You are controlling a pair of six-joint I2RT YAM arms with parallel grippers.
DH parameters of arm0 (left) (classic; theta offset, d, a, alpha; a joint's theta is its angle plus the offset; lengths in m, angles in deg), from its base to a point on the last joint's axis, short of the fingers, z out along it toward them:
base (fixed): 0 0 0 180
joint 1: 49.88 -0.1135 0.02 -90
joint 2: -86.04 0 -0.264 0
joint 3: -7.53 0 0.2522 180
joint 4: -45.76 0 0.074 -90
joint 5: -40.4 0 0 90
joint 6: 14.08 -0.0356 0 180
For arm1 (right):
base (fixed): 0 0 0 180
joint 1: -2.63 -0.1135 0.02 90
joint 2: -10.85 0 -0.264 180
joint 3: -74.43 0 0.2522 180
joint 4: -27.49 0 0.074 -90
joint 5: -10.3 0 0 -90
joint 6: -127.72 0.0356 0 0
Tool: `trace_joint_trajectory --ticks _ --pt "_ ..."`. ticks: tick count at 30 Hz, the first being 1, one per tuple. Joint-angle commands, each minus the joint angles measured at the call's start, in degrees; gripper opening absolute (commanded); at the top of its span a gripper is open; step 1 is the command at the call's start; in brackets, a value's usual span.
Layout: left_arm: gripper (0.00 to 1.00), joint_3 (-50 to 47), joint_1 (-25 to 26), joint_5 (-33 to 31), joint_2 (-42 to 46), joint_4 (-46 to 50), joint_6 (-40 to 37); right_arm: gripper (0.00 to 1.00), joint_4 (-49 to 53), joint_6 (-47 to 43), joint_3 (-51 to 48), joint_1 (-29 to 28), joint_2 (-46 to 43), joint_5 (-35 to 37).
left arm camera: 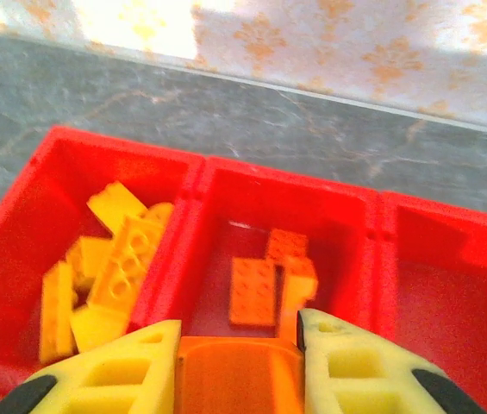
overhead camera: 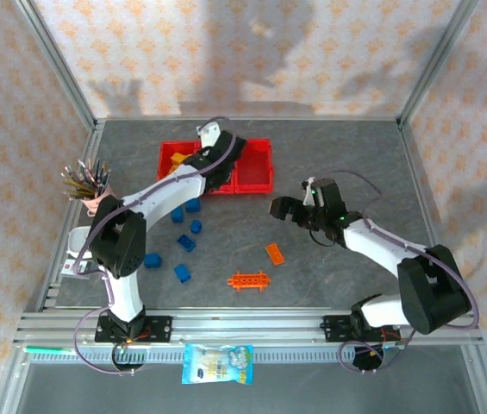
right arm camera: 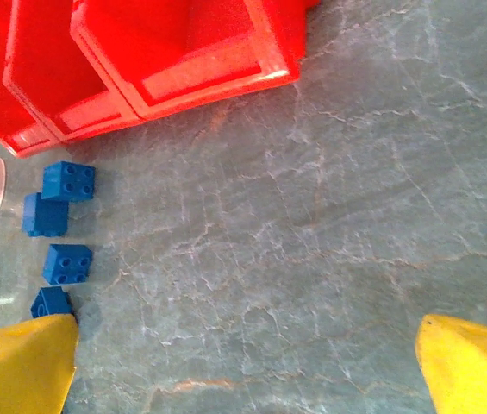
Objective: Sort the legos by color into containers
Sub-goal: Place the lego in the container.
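We see the left fingers closed most of the way on an orange piece, which sits pinched between the two yellow pads. They hang well above the containers, a row of three joined red bins at the far side of the desk. The held piece is over the middle bin, where a few orange bricks lie. The left bin holds a pile of yellow-orange blocks.

The right fingers stand spread wide with nothing between them. They hover over bare desk, in front of the bins and to their right.

Loose on the desk, in front of the bins' left end, six blue blocks lie scattered. Nearer the arm bases we find an orange ladder-like plate and, just beyond it, a flat orange brick. A pink pencil cup stands at the left edge.
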Motion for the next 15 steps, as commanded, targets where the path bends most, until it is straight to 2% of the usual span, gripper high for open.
trace_joint_trajectory --ticks 1,7,12,15 --pt "0.3 4.1 -2.6 -0.2 -4.6 -4.3 -9.3 1.0 -2.3 2.0 2.5 -0.7 1.5 2.1" --pt "0.35 10.2 -5.9 3.2 -10.7 -4.5 -12.8 1.0 -1.0 1.4 3.4 -0.6 0.5 3.4" --pt "0.49 14.3 -6.5 2.9 -14.2 -1.4 -14.2 1.0 0.8 0.5 4.3 -0.6 -0.2 4.2" --pt "0.52 14.6 -6.5 3.8 -12.9 -0.7 -14.4 1.0 2.1 -0.2 4.7 -0.6 -1.0 5.4"
